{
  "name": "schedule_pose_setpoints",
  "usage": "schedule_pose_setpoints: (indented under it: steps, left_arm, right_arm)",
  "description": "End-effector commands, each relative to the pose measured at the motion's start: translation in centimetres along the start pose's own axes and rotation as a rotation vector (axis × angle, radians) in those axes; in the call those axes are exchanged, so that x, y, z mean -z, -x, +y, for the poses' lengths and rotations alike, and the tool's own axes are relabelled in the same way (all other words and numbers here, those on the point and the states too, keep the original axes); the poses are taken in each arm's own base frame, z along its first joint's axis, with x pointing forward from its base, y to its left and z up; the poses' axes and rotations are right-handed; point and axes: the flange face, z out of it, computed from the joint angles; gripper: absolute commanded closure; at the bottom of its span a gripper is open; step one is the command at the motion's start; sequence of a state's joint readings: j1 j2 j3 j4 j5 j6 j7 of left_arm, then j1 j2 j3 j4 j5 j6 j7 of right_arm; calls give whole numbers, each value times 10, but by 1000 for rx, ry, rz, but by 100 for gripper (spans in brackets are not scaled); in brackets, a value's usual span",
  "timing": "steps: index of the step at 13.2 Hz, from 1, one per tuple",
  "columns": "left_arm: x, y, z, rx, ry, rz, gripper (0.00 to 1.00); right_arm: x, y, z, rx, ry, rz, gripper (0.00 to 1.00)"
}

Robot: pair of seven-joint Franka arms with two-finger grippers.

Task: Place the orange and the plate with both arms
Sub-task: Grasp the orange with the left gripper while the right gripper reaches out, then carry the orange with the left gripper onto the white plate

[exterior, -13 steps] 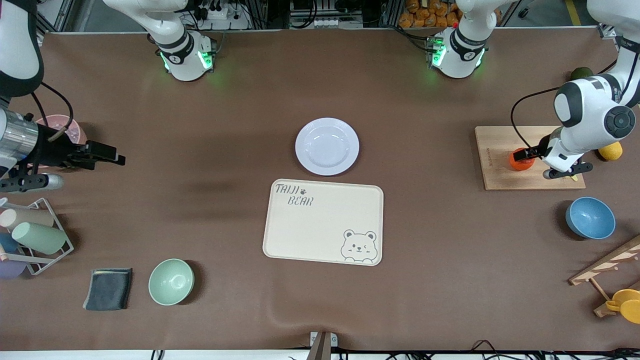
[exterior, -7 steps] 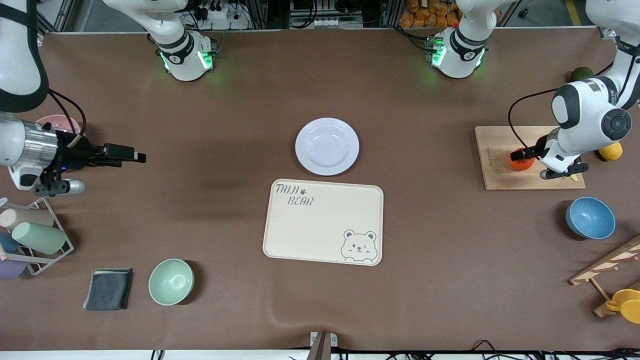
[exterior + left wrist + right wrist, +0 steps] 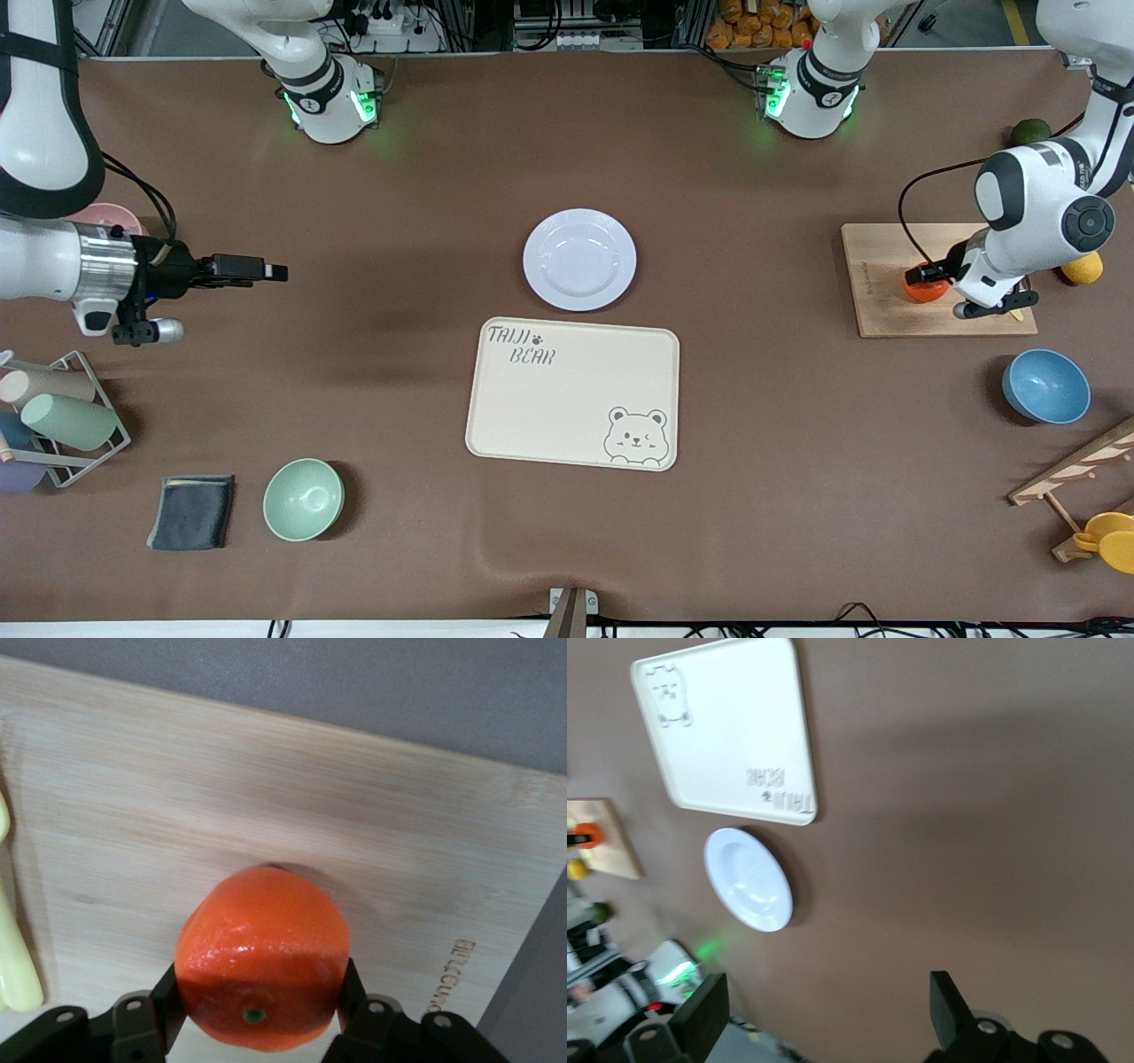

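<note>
Left claw (image 3: 928,278) is clamped on the orange (image 3: 260,958), one finger on each flank; fruit rests on the wooden board (image 3: 877,306) at the left arm's end of the table (image 3: 780,496).

Right claw (image 3: 266,268) hangs released over bare table at the right arm's end, fingers pointing toward the plate (image 3: 579,259).

Plate lies mid-table, empty, just beside the cream bear tray (image 3: 573,392), which is nearer the front camera and also empty.

Judged: the plate sits between the two claws, well apart from each; the right claw has a straight run toward its rim.

Green bowl (image 3: 303,499) and blue bowl (image 3: 1045,385) look empty.
</note>
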State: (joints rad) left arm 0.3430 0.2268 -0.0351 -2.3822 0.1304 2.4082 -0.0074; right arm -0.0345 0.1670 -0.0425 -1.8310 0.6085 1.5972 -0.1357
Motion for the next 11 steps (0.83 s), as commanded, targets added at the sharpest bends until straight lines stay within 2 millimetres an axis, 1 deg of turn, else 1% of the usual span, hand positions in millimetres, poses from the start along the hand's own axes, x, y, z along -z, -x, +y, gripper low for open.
schedule_pose_setpoints:
  steps: [1,2,3,4,5,6,7,9,11]
  left_arm:
    - [-9,-11,2,9,17,13,90]
    - [-4,-11,5,2,15,21,99]
    - [5,-11,16,-14,17,27,100]
    - [23,-10,36,-44,22,47,100]
    - [31,-4,53,-82,20,14,100]
    - [42,3,78,-122,27,-11,100]
    - [53,5,113,-156,55,-11,100]
    - [79,2,161,-179,118,-43,100]
    - [107,4,219,-219,171,-71,100]
  right_arm:
    - [-25,4,9,-34,-104,-25,0]
    - [-30,4,10,-41,-117,-34,0]
    - [-33,3,12,-47,-129,-38,0]
    - [-40,2,15,-57,-149,-50,0]
    - [-47,1,18,-63,-192,-56,0]
    - [-62,2,23,-63,-249,-68,0]
    - [-75,3,30,-52,-283,-59,0]
    - [-89,5,39,-33,-302,-50,0]
    - [-103,6,45,-29,-334,-58,0]
